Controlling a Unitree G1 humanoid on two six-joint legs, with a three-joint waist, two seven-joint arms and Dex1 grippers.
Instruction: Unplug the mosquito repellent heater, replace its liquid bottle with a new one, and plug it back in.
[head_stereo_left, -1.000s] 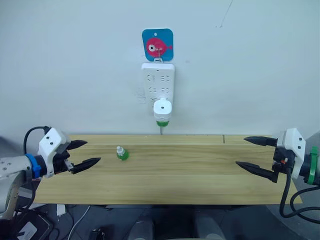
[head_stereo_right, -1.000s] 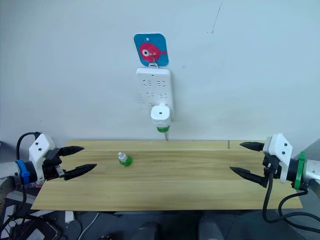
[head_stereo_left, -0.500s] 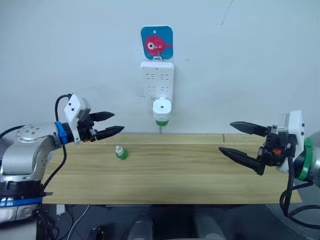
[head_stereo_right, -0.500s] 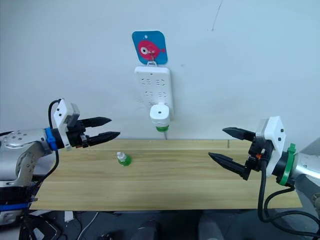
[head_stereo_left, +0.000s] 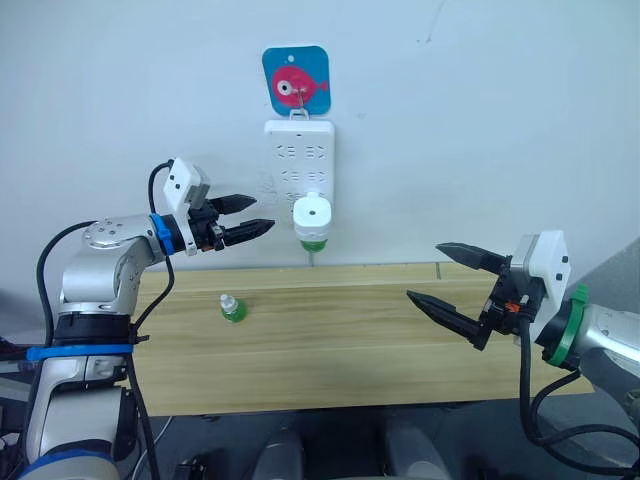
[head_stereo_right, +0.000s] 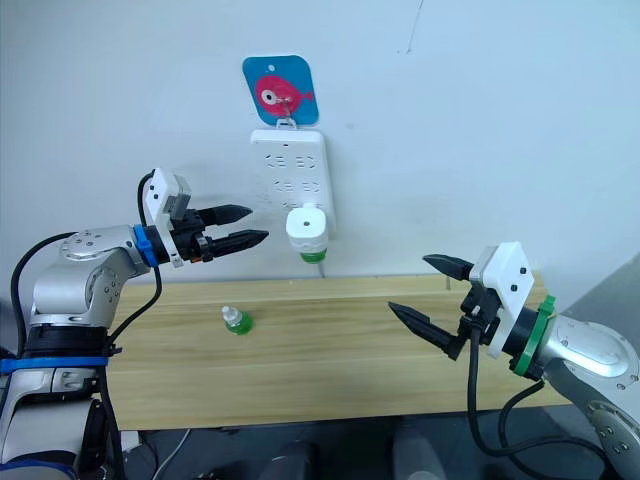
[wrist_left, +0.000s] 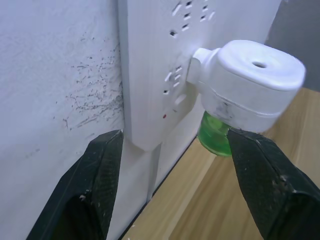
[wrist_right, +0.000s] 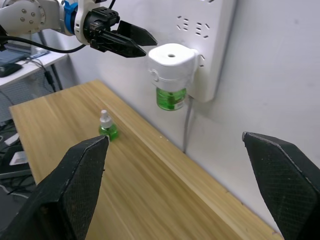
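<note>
Wall: power strip, mosquito repellent heater plugged in | no legible labels, seemingly | left fingers open | right fingers open

One mosquito repellent heater plugged in the one white power strip, two green liquid bottles, one under the heater and one loose on the one wooden desk, one fish hook plate, two hands, left and right.

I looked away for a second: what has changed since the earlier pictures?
The left gripper has risen toward the mosquito repellent heater, fingers open, gripping nothing. The right gripper moved inward over the table, open. The heater stays plugged into the power strip; the spare bottle has not moved.
</note>
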